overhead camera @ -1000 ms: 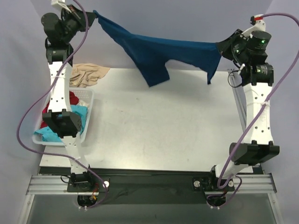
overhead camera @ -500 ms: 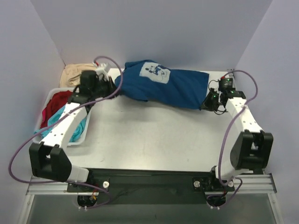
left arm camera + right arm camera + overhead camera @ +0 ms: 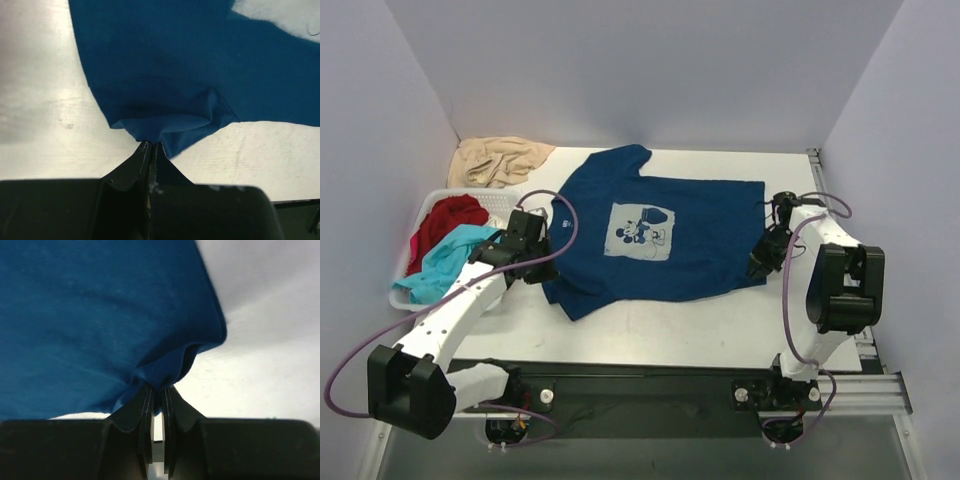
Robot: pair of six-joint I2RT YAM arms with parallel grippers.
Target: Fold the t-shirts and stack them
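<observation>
The navy blue t-shirt (image 3: pixel 650 235) lies spread flat on the table, its pale blue cartoon print facing up. My left gripper (image 3: pixel 548 270) is shut on the shirt's near left edge; the left wrist view shows the cloth (image 3: pixel 170 90) bunched at the closed gripper (image 3: pixel 151 145). My right gripper (image 3: pixel 758 262) is shut on the shirt's near right corner; the right wrist view shows a fold of the cloth (image 3: pixel 100 315) pinched in the gripper (image 3: pixel 157 389). A red shirt (image 3: pixel 445 217) and a turquoise shirt (image 3: pixel 450 258) lie in the basket at left.
A white basket (image 3: pixel 405 298) stands at the table's left edge. A beige cloth (image 3: pixel 500 160) lies crumpled at the back left corner. A metal rail runs along the table's right edge (image 3: pixel 865 340).
The arms have swung the navy shirt down from the air at the back and drawn it toward the near side; it now lies spread flat with the print up.
</observation>
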